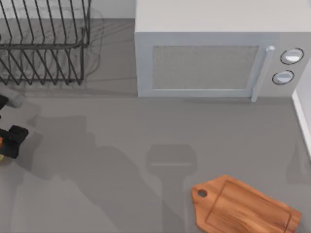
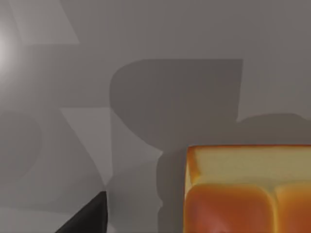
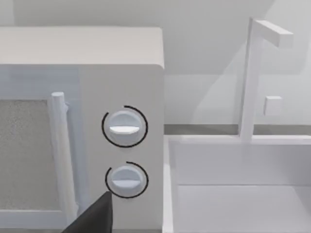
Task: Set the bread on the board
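Note:
The bread (image 2: 248,194) is a golden, orange-crusted chunk lying on the grey table at the far left edge; a sliver of it (image 1: 1,141) shows in the top view. My left gripper (image 1: 12,141) hovers just over it, open. One dark finger (image 2: 87,218) stands a gap away from the bread's side, not touching it. The board (image 1: 248,208), reddish-brown wood with a handle hole, lies at the front right, far from the bread. One dark finger (image 3: 92,216) of my right gripper faces the microwave's knobs, and that gripper holds nothing.
A white microwave (image 1: 209,53) stands at the back centre-right, its handle (image 3: 60,155) and two knobs (image 3: 125,127) toward the right. A black wire dish rack (image 1: 43,43) fills the back left. A white sink (image 3: 238,194) with faucet (image 3: 250,77) borders the right edge.

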